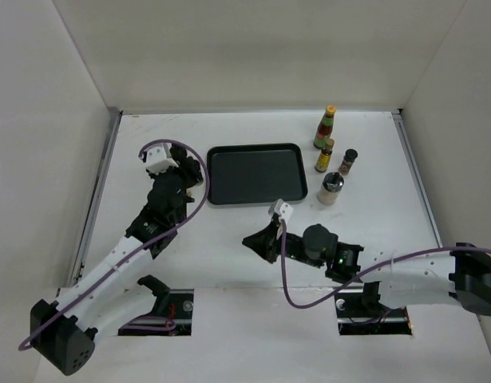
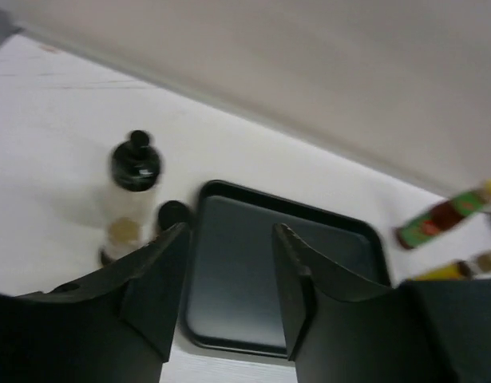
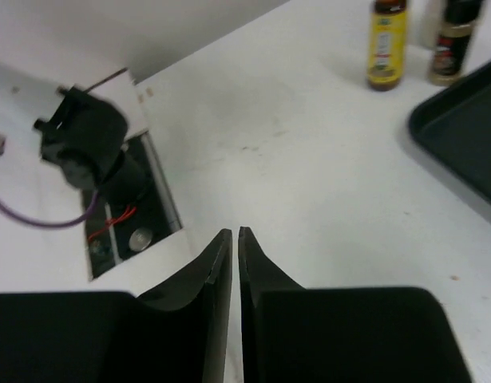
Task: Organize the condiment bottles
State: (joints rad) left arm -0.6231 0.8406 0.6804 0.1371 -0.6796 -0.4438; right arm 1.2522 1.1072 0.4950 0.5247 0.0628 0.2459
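Note:
Four condiment bottles stand right of the black tray [image 1: 253, 152]: a tall red bottle [image 1: 326, 128] with green neck and yellow cap, an amber yellow-labelled bottle [image 1: 325, 155], a dark-capped jar [image 1: 348, 162] and a silver-lidded shaker [image 1: 330, 189]. My left gripper [image 1: 191, 171] hovers open and empty at the tray's left edge [image 2: 199, 263]. Just left of it stand a clear black-capped bottle [image 2: 135, 171], a dark cap [image 2: 173, 214] and an amber-topped one [image 2: 124, 231]. My right gripper [image 1: 251, 242] is shut and empty over bare table [image 3: 234, 233], with an amber bottle [image 3: 386, 44] and a dark-capped jar [image 3: 453, 40] far ahead.
The tray holds nothing. White walls enclose the table on three sides. Two cut-outs with cables sit at the near edge by the arm bases [image 1: 161, 307], and one shows in the right wrist view [image 3: 125, 215]. A purple cable [image 1: 283, 271] loops along each arm.

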